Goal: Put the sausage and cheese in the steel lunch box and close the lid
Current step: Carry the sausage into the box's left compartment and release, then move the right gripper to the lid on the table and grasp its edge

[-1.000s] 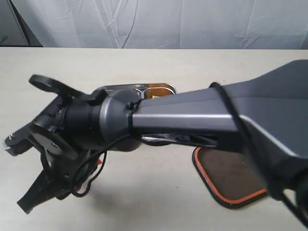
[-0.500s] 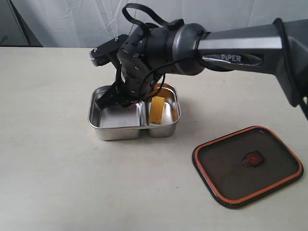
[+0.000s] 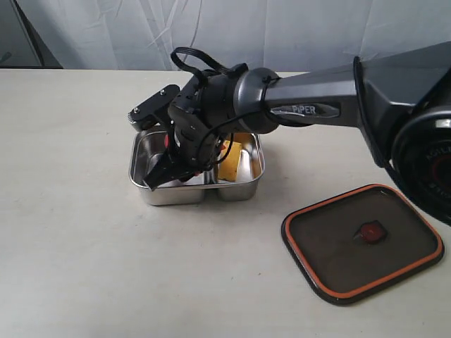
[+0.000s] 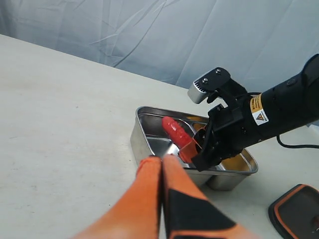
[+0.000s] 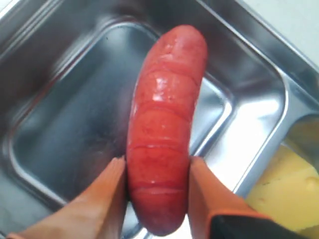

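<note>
Clamping the sausage (image 5: 164, 114) by one end, your right hand (image 5: 157, 169) holds it directly over the box's (image 3: 158, 195) empty compartment.

Motion of the right gripper (image 3: 162, 177): a second ago outside the lunch box (image 3: 243, 184), at its 8 o'clock; then over the 12 o'clock side; now lower, toward 6 o'clock in the larger compartment; the sausage (image 5: 162, 129) carried along.

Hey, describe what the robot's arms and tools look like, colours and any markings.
The right arm is dark grey and rounded, marked PIPER in white, with a yellow warning sticker and looping black cables. The left tool and right tool have orange fingers with dark patches.
</note>
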Action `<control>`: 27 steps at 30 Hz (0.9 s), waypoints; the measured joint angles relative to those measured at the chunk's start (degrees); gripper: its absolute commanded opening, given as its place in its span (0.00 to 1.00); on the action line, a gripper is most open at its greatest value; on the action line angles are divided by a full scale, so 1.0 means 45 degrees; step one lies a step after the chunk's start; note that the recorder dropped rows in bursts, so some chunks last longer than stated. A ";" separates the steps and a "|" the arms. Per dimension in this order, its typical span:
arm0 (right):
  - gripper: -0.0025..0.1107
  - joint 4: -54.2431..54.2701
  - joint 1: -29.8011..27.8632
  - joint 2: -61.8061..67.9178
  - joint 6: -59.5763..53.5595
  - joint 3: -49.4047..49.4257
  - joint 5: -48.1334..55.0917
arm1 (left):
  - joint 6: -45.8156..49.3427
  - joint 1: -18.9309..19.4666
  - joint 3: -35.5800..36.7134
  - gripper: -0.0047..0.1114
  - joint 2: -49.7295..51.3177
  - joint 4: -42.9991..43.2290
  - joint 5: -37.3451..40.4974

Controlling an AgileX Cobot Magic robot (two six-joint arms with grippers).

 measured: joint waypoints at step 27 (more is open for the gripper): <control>0.01 0.0624 0.0023 -0.7734 0.1046 0.4578 0.6467 | 0.0000 0.0000 0.0000 0.04 0.0000 0.0000 0.0000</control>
